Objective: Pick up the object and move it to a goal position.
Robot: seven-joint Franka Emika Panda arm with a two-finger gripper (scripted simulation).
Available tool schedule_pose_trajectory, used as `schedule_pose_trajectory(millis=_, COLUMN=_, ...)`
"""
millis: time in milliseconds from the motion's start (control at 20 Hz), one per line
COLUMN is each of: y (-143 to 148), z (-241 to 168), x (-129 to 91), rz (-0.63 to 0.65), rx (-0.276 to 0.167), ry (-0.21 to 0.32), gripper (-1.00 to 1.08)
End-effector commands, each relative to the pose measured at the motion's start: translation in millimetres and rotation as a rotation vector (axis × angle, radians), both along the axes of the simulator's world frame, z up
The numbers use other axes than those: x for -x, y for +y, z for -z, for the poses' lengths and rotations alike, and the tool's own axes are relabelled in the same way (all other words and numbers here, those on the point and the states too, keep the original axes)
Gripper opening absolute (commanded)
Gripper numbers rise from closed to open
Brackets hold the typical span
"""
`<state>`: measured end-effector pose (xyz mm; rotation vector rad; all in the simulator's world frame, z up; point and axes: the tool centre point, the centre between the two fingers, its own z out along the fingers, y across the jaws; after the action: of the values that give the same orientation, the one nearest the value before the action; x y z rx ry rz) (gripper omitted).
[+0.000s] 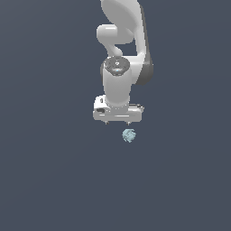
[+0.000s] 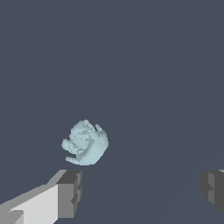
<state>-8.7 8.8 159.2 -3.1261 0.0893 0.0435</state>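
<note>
Below my white pincer [image 1: 117, 122], fingers spread wide and holding nothing, the small pale blue-white faceted lump [image 1: 129, 135] lies apart toward the exterior view's right on open dark table [image 1: 49, 180].

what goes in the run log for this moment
phase: approach | gripper: open, empty | object: on floor, not between fingers, ungrasped | next: likely align and descend

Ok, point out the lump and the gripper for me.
Lump [image 2: 86, 143], wrist view, middle of its faceted body.
Gripper [image 2: 140, 192], wrist view, midway between the two spread fingertips.
</note>
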Motion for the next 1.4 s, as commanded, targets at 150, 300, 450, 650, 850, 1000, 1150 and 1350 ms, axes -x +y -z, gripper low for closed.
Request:
schedule_pose_trajectory(millis=150, y=8, z=8, x=0, rz=0.069, rx=0.002, ry=-0.001, gripper=1.00)
schedule_pose_trajectory(millis=300, y=13, z=14, x=0, rz=0.123, rx=0.004, ry=-0.003, gripper=1.00)
schedule_pose_trajectory(millis=450, y=20, z=21, x=0, rz=0.187, rx=0.006, ry=-0.004, gripper=1.00)
schedule_pose_trajectory(millis=650, y=29, z=31, x=1, rz=0.279, rx=0.009, ry=-0.007, gripper=1.00)
schedule_pose_trajectory(millis=850, y=38, z=40, x=2, rz=0.371, rx=0.012, ry=-0.009, gripper=1.00)
schedule_pose_trajectory(millis=1000, y=45, z=48, x=3, rz=0.440, rx=0.015, ry=-0.012, gripper=1.00)
schedule_pose_trajectory(millis=1150, y=51, z=54, x=4, rz=0.501, rx=0.017, ry=-0.014, gripper=1.00)
schedule_pose_trajectory(millis=1350, y=57, z=61, x=5, rz=0.567, rx=0.020, ry=-0.017, gripper=1.00)
